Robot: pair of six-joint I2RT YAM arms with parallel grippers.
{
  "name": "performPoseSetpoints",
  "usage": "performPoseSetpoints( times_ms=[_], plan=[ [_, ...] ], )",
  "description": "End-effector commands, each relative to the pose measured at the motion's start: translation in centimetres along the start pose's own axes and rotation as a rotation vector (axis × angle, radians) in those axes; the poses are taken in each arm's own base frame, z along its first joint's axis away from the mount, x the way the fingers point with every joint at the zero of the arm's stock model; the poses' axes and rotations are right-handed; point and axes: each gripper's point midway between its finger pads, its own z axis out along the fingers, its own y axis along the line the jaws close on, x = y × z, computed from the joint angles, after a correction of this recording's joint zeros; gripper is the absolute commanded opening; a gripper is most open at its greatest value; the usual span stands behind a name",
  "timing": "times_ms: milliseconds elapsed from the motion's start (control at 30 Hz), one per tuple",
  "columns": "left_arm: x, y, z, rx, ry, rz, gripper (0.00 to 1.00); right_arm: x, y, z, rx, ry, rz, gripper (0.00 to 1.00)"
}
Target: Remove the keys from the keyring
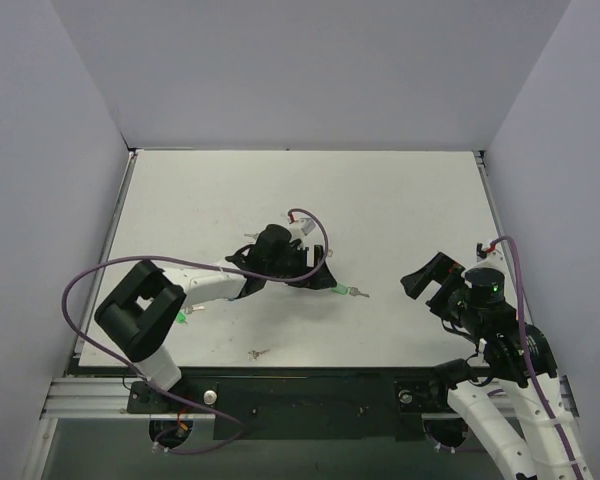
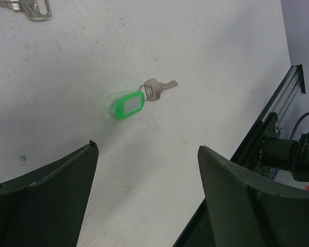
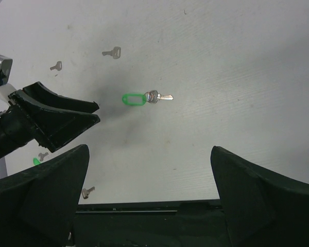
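The light-green key tag lies flat on the white table with a silver key still on its thin ring. In the left wrist view the tag, the ring and the key lie just ahead of my open, empty left gripper. From above, the left gripper hovers just left of the tag. My right gripper is open and empty, well right of the key. Its wrist view shows the tag, the key and the left gripper.
Loose silver keys lie about: one near the front edge, several in the right wrist view, and some at the left wrist view's top left. A brighter green tag lies by the left arm.
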Motion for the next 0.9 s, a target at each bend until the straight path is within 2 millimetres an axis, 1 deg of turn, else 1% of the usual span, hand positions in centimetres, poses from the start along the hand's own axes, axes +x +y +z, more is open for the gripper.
performPoseSetpoints(
  times_ms=[0, 167, 367, 433, 533, 600, 700, 867],
  plan=[
    [-2.3, -2.0, 1.5, 0.066, -0.050, 0.047, 0.88, 0.0, 0.5, 0.0, -0.026, 0.000, 0.006, 1.00],
    [-2.0, -1.4, 2.9, 0.054, -0.034, 0.046, 0.88, 0.2, 0.5, 0.2, -0.030, 0.005, 0.002, 1.00],
    [-1.0, -0.4, 4.7, 0.047, 0.012, 0.035, 0.85, 0.2, 0.6, 0.2, -0.033, 0.004, 0.004, 1.00],
    [-0.7, -0.3, 5.2, 0.050, 0.023, 0.032, 0.84, 0.1, 0.7, 0.2, -0.036, 0.003, 0.004, 1.00],
    [-0.5, -0.5, 5.7, 0.055, 0.032, 0.034, 0.82, 0.1, 0.8, 0.2, -0.040, 0.005, 0.006, 1.00],
    [-0.2, -0.5, 6.1, 0.053, 0.044, 0.032, 0.78, 0.2, 0.9, 0.3, -0.042, 0.010, 0.006, 1.00],
    [0.3, -0.2, 6.4, 0.044, 0.056, 0.027, 0.77, 0.2, 0.9, 0.4, -0.039, 0.015, 0.004, 1.00],
    [0.7, -0.1, 6.6, 0.046, 0.071, 0.021, 0.71, 0.1, 1.0, 0.2, -0.044, 0.010, 0.000, 1.00]
  ],
)
